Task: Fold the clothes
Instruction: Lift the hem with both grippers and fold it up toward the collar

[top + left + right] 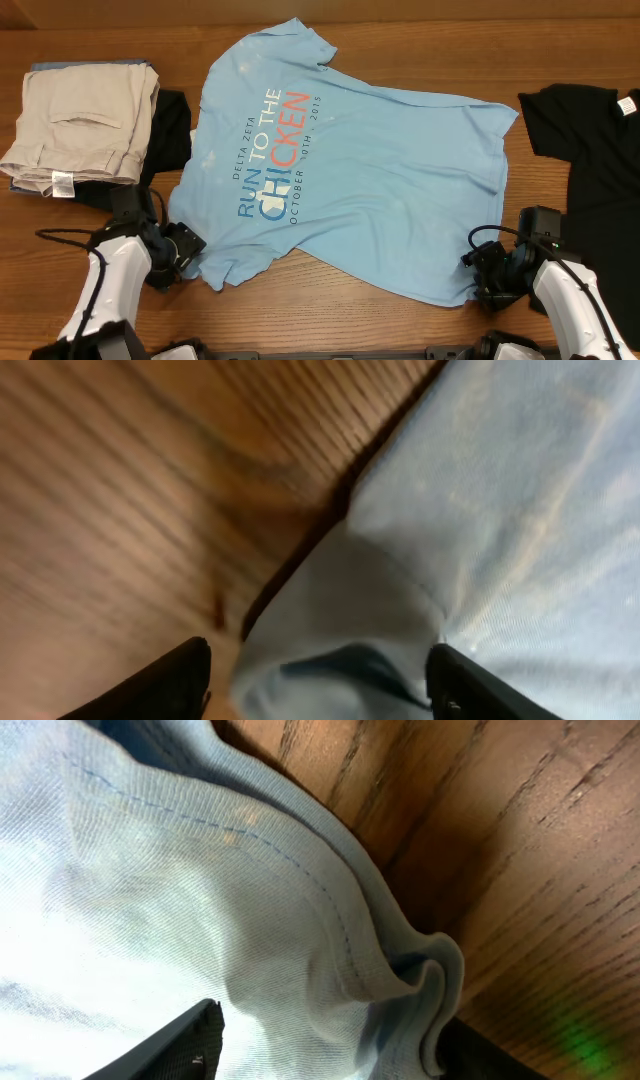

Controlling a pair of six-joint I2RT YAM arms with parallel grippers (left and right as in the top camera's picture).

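The light blue T-shirt (380, 190) lies spread on the wooden table, print side up, reading "RUN TO THE CHICKEN". My left gripper (190, 250) is at its near left corner. In the left wrist view the fingers (320, 665) are wide apart, with the shirt's hemmed edge (480, 510) lying between them. My right gripper (480, 270) is at the near right corner. In the right wrist view its fingers (330, 1035) are also apart, with a bunched fold of the hem (150, 870) between them.
Folded beige trousers (80, 120) lie on a stack at the far left, with a dark garment (172, 130) beside them. A black shirt (580, 130) lies at the right edge. Bare wood (340, 310) runs along the front edge between my arms.
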